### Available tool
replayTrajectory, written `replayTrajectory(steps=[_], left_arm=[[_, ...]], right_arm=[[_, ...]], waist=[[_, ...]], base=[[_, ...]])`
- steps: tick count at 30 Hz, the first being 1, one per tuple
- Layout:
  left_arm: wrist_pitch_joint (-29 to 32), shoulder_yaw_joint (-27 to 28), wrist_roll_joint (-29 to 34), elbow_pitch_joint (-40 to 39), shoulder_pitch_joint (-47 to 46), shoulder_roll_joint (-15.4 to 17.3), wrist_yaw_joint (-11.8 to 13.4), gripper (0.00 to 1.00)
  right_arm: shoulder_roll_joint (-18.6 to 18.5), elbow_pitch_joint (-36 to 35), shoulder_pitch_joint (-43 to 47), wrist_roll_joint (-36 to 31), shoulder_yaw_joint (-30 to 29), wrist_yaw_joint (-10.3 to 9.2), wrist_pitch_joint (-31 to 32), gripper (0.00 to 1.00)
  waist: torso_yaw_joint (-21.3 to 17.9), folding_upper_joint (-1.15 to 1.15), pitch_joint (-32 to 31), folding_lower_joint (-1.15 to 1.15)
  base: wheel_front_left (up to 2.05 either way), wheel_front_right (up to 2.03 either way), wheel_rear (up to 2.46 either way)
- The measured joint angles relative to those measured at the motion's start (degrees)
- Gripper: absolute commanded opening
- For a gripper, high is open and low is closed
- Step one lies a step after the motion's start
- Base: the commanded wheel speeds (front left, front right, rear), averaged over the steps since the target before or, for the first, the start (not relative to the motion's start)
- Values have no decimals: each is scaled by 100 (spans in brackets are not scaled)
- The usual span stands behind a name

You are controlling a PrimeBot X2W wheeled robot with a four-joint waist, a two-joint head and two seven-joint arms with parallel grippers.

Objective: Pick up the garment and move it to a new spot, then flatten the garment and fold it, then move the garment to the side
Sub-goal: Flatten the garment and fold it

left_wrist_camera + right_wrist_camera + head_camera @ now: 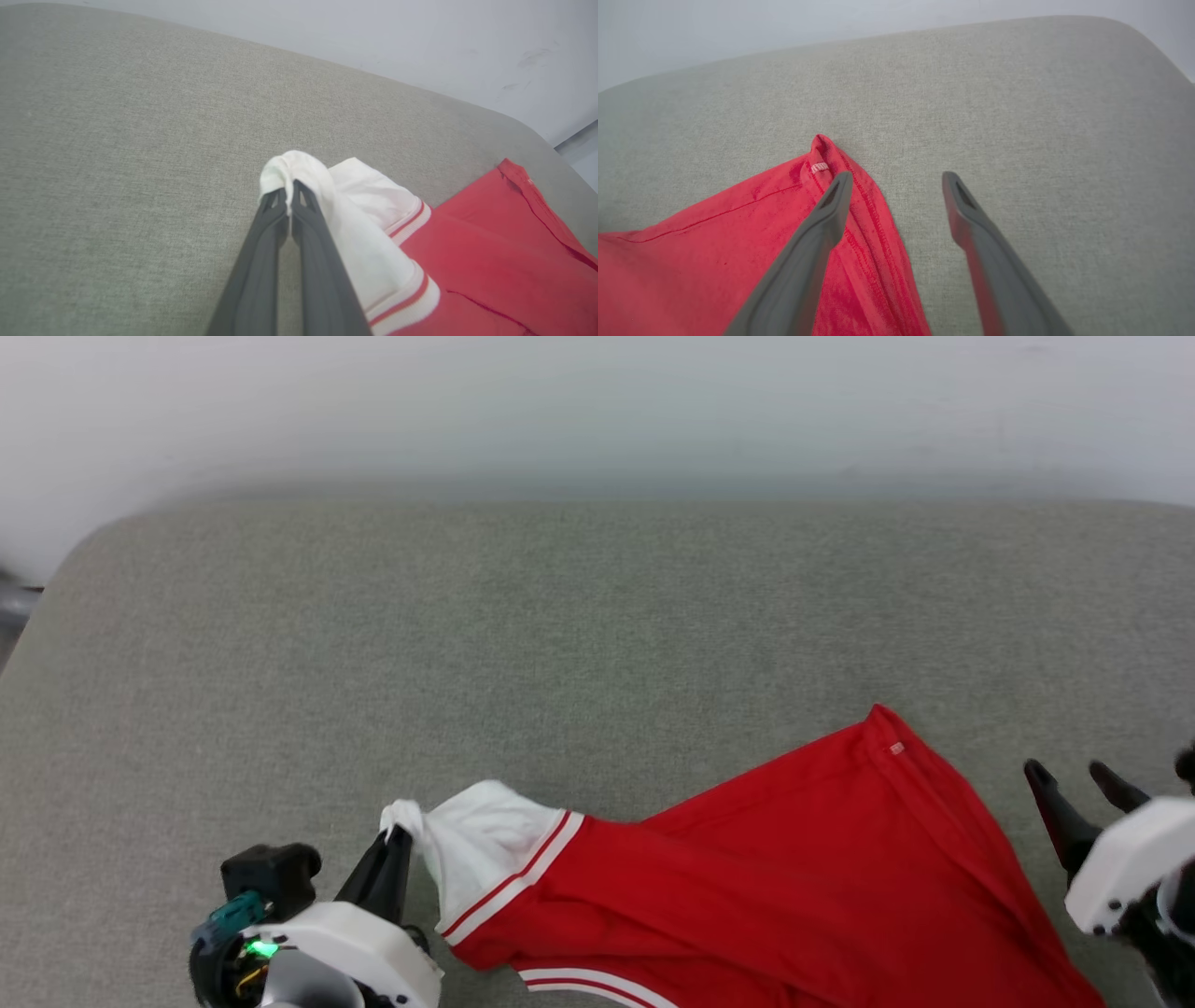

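The left gripper (400, 838) is pinching the bunched tip of a white sleeve (485, 840), its two dark fingers (261, 261) pressed together on the cloth. The right gripper (1064, 770) is hanging beside the far hem corner (882, 733), fingers spread wide and holding nothing. The garment (766, 868) is lying at the near edge of the grey surface (560, 616), stretching from the pinched sleeve on the robot's left to a pointed red corner on its right, and running out of the head view at the bottom.

With one end held, any pull from the left arm is likely to drag the thin shirt into a rope instead of spreading it. The small wad of sleeve could also be slipping out of the narrow fingertips. In the right wrist view one open finger is overlapping the stitched hem; whether it is touching cannot be told, and a careless move there could be snagging or rucking the edge.

The red body is looking smooth and light, falling in long diagonal folds. The sleeve is a softer, matte white, closed off by red-and-white striped trim (513, 877). A tiny label (896, 748) is sitting at the hem corner. The surface is showing a coarse woven texture with rounded corners, set against a plain pale wall (597, 401).
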Motion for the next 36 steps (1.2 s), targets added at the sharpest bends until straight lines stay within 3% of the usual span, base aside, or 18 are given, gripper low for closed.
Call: replayTrajectory(steps=[9, 19, 25, 26, 27, 28, 36], left_arm=[[-79, -207, 143, -13, -602, -234, -172, 0], [-256, -320, 219, 88, -1067, -433, -323, 0], [-322, -316, 191, 214, -1078, -449, -334, 0], [-327, -310, 191, 223, -1078, -448, -334, 0], [-332, -305, 189, 235, -1073, -447, -333, 0], [-332, -303, 181, 244, -1065, -442, -332, 0], [-297, -223, 127, 318, -1029, -308, -302, 0]], right_arm=[[-868, 559, -1508, 541, 1238, 1, 2158, 100], [-1348, 1292, -2362, 776, 2282, 0, 2684, 100], [-1445, 1759, -2549, 1061, 2543, -2, 3152, 100], [-1446, 1794, -2567, 1104, 2579, -2, 3206, 48], [-1445, 1829, -2581, 1155, 2611, -3, 3276, 13], [-1444, 1859, -2593, 1203, 2633, -3, 3330, 0], [-1349, 2001, -2641, 1385, 2869, -1, 3020, 0]], waist=[[433, 0, 559, 0], [837, 0, 1217, 0], [925, -1, 1314, -1], [918, -1, 1302, -1], [909, -1, 1286, -1], [896, -1, 1267, -1], [757, 0, 927, 0]], base=[[0, 0, 0], [0, 0, 0], [0, 0, 0], [0, 0, 0], [0, 0, 0], [0, 0, 0], [0, 0, 0]])
